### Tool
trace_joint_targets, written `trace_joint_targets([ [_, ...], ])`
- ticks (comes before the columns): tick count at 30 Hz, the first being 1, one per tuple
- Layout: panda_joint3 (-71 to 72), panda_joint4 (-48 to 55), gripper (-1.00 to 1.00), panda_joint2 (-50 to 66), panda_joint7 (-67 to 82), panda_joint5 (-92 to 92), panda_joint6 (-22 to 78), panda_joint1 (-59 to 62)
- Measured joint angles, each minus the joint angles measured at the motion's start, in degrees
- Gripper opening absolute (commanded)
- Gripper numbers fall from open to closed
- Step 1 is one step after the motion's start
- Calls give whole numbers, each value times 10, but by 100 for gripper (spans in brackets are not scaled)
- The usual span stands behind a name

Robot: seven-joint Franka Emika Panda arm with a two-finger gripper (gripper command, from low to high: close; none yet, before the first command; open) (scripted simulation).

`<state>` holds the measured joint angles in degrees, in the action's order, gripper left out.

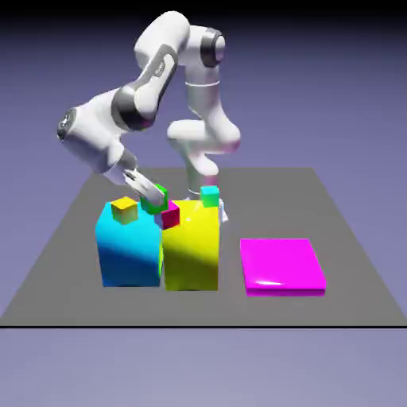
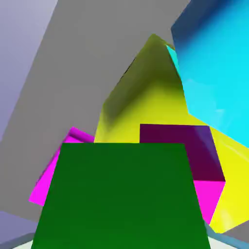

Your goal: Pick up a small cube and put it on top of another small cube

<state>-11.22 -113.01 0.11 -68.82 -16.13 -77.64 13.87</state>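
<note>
The hand (image 1: 156, 199) is clamped on the green cube (image 1: 154, 199), its tips pressed to the cube's sides. In the exterior view the arm (image 1: 99, 139) comes down slantwise from the exterior view's left, and the hand is tilted. The green cube is up at the height of the block tops, near the seam where the blue block (image 1: 129, 246) and the yellow block (image 1: 191, 248) stand side by side.

The pink cube (image 1: 170, 215) is at the top of the yellow block, by its edge toward the blue block. Green and pink overlap in both views; whether they touch, I cannot tell. That leaves little visible room between them. The yellow cube (image 1: 125, 210) sits on the blue block, to the exterior view's left of the hand, and the teal cube (image 1: 210, 195) is at the yellow block's far right corner in that view, apart from the pink one.

The magenta slab (image 1: 282, 266) lies flat on the table (image 1: 230, 310), with a strip of bare table between it and the yellow block. Both blocks stand well in from the table's near edge, and bare table lies on their outer sides. In the hand view the green cube fills the bottom middle and hides part of the pink cube.
</note>
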Motion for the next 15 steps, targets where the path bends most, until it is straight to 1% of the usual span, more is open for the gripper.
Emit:
trace_joint_targets([
  [2, 1, 0, -100, -1, 0, 1, 1, -3],
  [7, 12, -104, -100, -19, 7, -4, -86, -6],
  [8, 12, -113, 100, -21, 8, -4, -94, -9],
  [10, 12, -113, 100, -21, 8, -3, -93, -5],
  [15, 3, -9, 100, -2, 1, 2, -6, 4],
])
